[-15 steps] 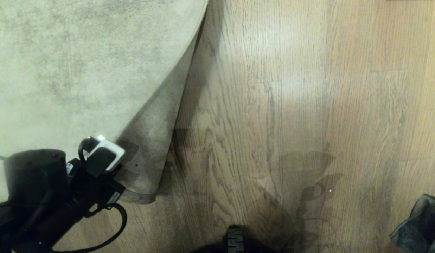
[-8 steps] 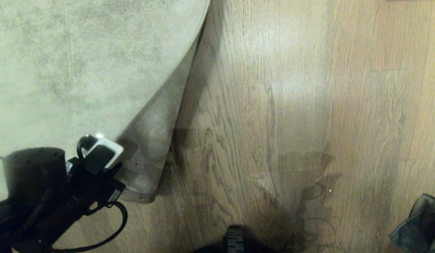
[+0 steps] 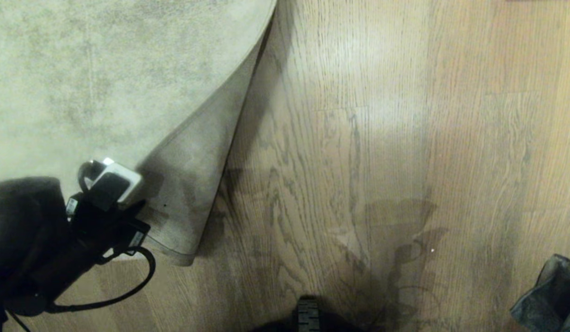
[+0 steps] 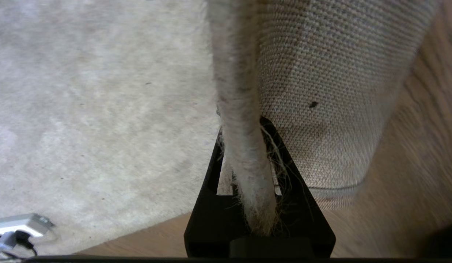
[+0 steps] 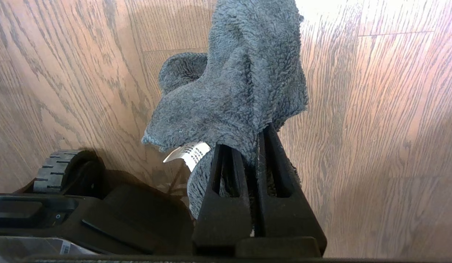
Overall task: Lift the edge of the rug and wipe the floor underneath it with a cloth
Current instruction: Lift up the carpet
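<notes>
Left end effector [image 4: 247,175] mostly hiding behind its own arm in the head view, clamping the rug edge [image 4: 244,146] folded back off the wooden floor [image 3: 358,138], right end effector [image 5: 255,146] gripping the cloth [image 5: 240,84], itself cropped at the head view's corner.

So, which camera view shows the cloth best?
The right wrist view: the grey cloth is in the middle of it, pinched in the right gripper. The head view shows only its corner at the edge; the left wrist view shows none.
</notes>
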